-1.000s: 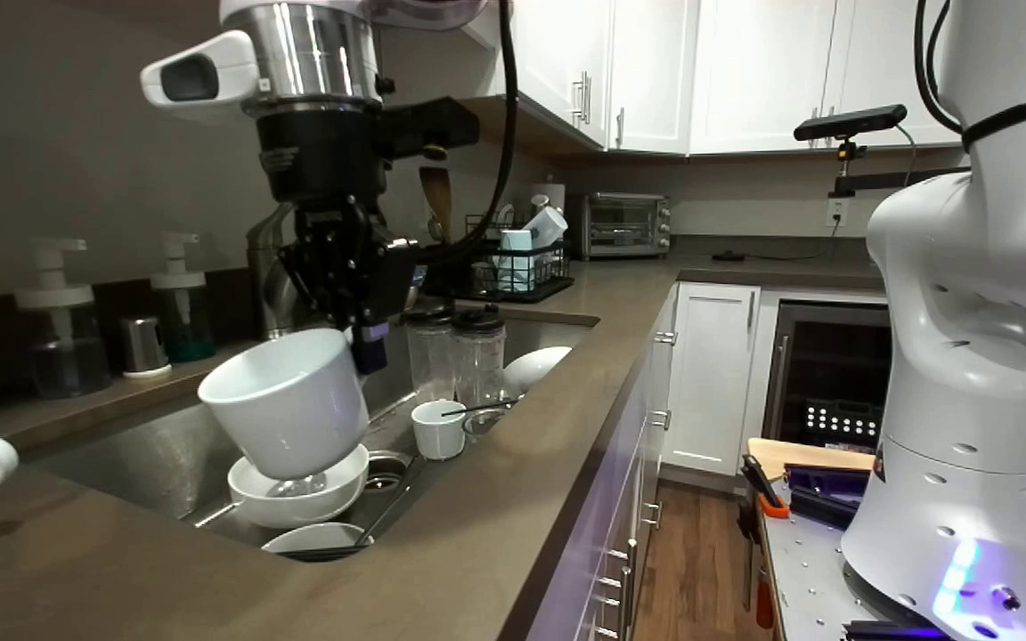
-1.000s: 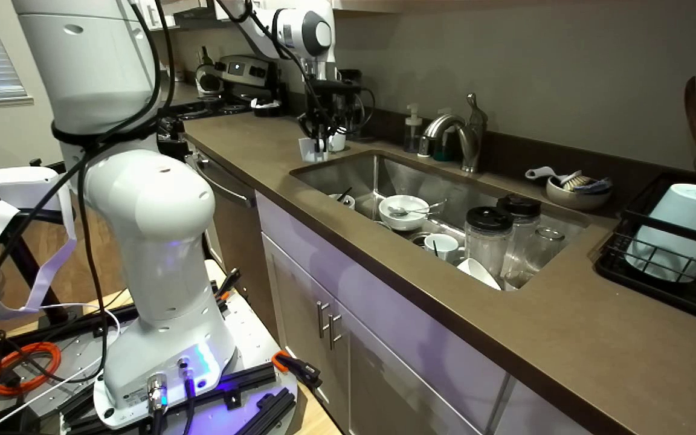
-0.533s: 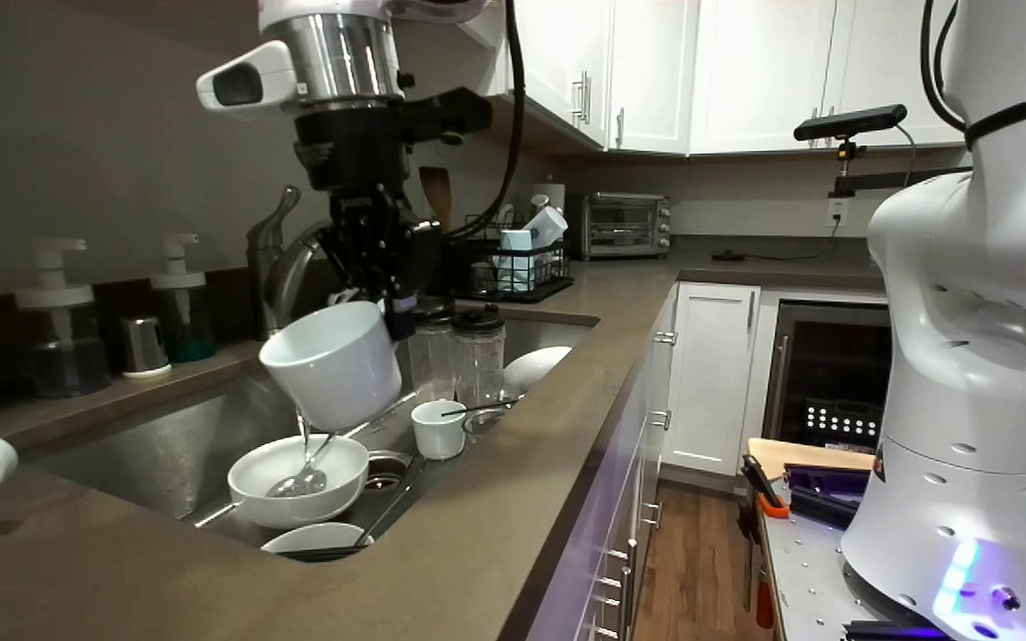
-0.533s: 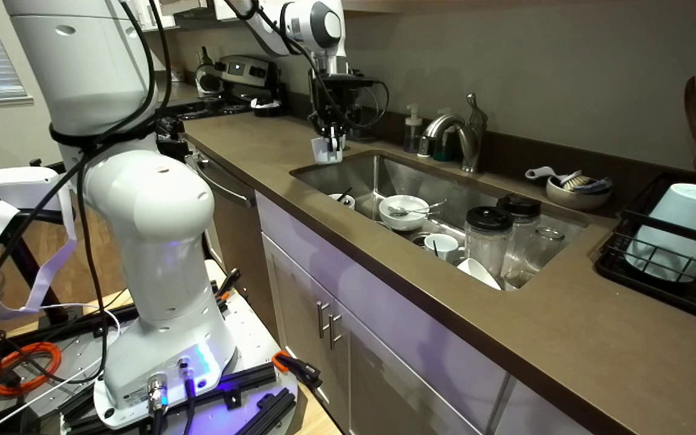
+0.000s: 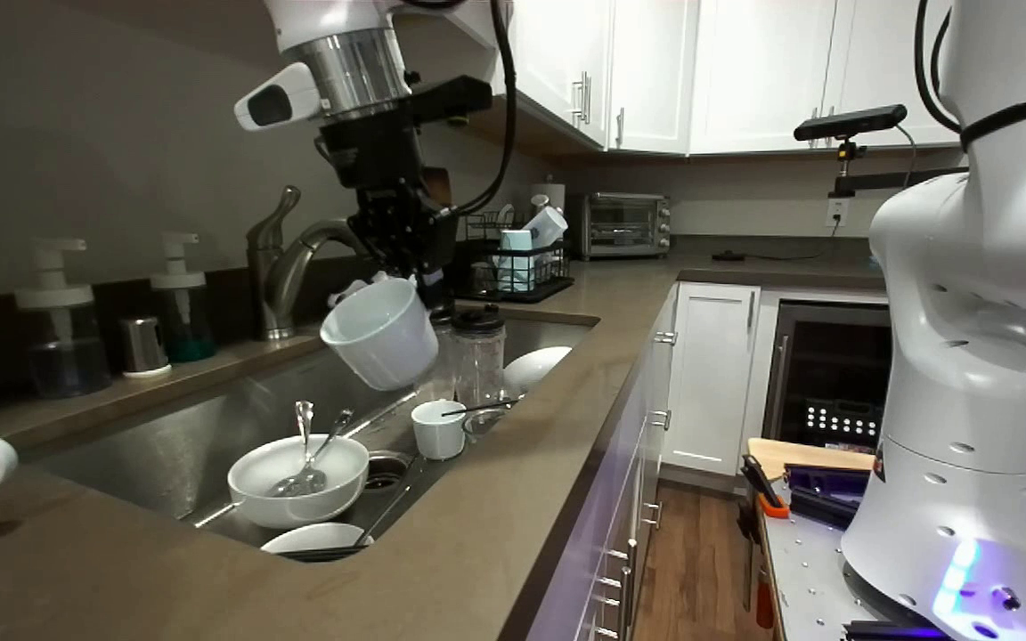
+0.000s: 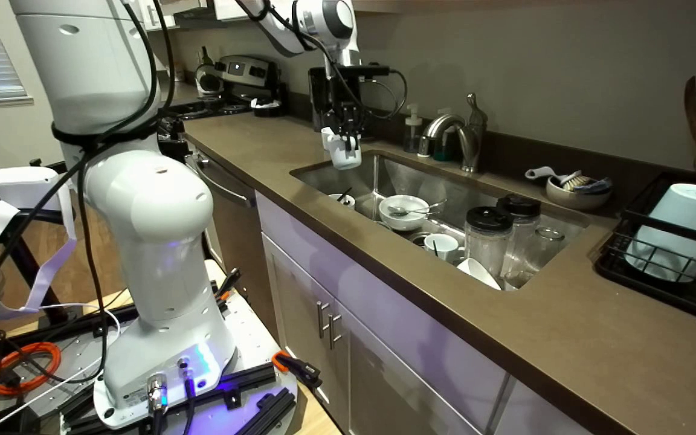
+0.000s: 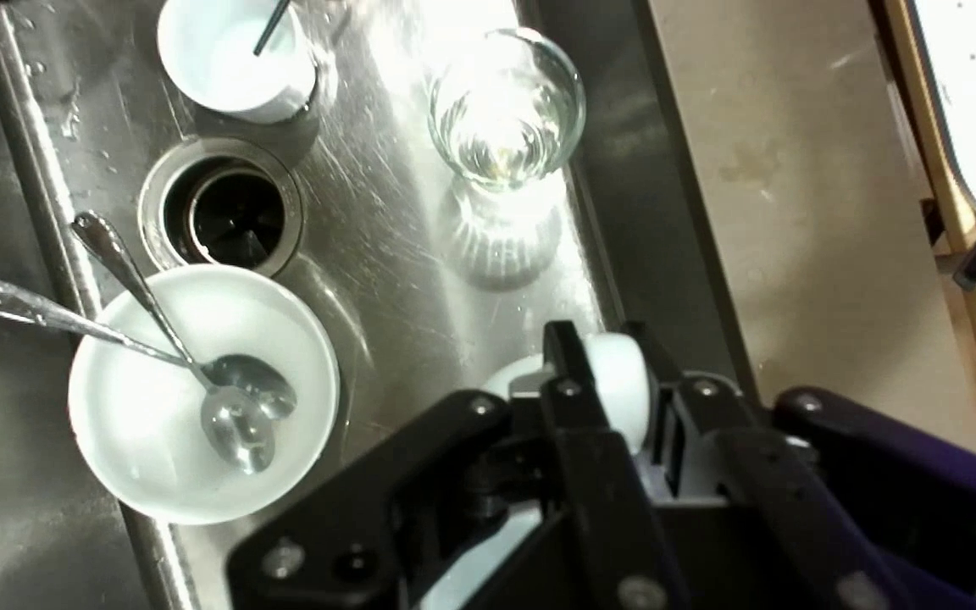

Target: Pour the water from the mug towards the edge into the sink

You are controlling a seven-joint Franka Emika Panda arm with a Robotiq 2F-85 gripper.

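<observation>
Since my end effector (image 7: 600, 360) grips the mug (image 5: 379, 336), seemingly by its handle (image 7: 623, 390), and holds it tilted over the sink (image 5: 157, 454), left of centre in an exterior view, I judge pouring the step in hand; the water itself I cannot see. I should tip slowly and low, clear of the bowl (image 7: 136, 440) at the wrist view's left, aiming at the drain (image 7: 235, 216), upper left.

Tilted white mug (image 6: 344, 158) pinched in the jaws, steel sink (image 6: 417, 180) below, curved faucet (image 6: 470, 142)
</observation>
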